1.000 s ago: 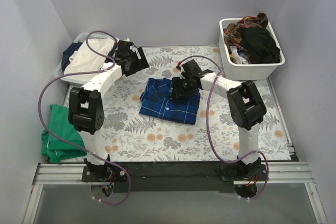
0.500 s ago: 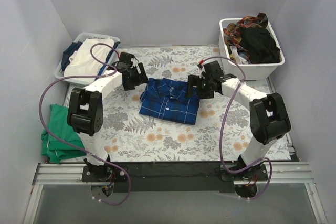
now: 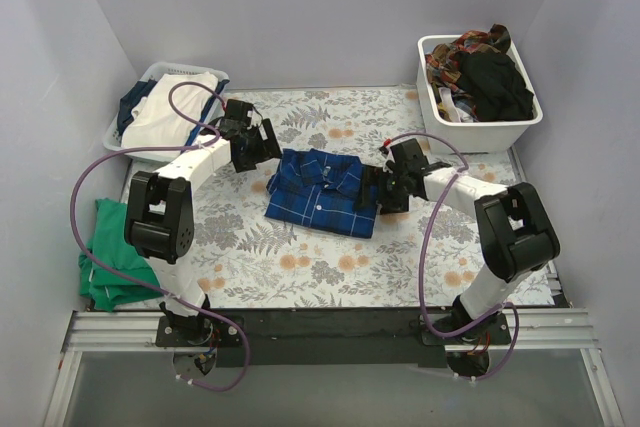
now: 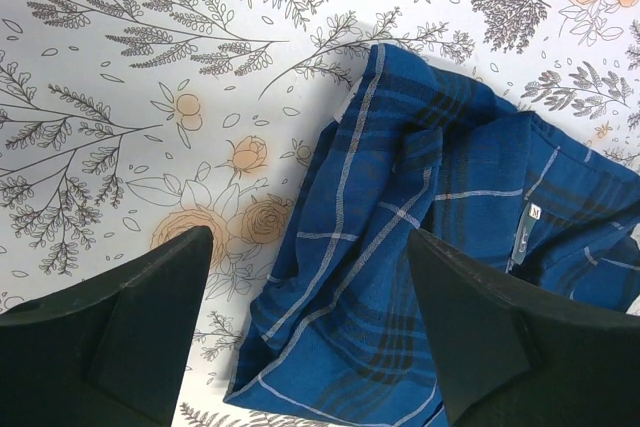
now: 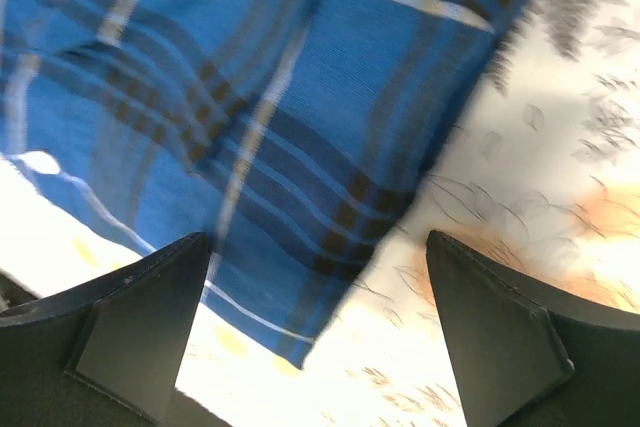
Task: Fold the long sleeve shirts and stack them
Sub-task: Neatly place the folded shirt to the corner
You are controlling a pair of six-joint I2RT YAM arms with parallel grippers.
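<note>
One long sleeve shirt (image 3: 325, 195), dark blue plaid with thin white lines, lies folded in a rectangle on the floral table cloth (image 3: 300, 257). My left gripper (image 3: 265, 143) hovers open at the shirt's far left corner; in the left wrist view that corner of the shirt (image 4: 420, 247) lies below the left gripper (image 4: 308, 247), between the spread fingers. My right gripper (image 3: 382, 188) stands open at the shirt's right edge. In the right wrist view the shirt's edge (image 5: 300, 127) runs under the right gripper (image 5: 318, 247), nothing gripped.
A white bin (image 3: 478, 132) at the back right holds a heap of crumpled dark and patterned garments. A basket (image 3: 118, 135) at the back left holds folded white and navy clothes. A green garment (image 3: 108, 265) lies at the table's left edge.
My right gripper left the top of the shirt, swung out to the right, opened wide and came to the shirt's right edge. My left gripper dropped closer to the shirt's left corner.
</note>
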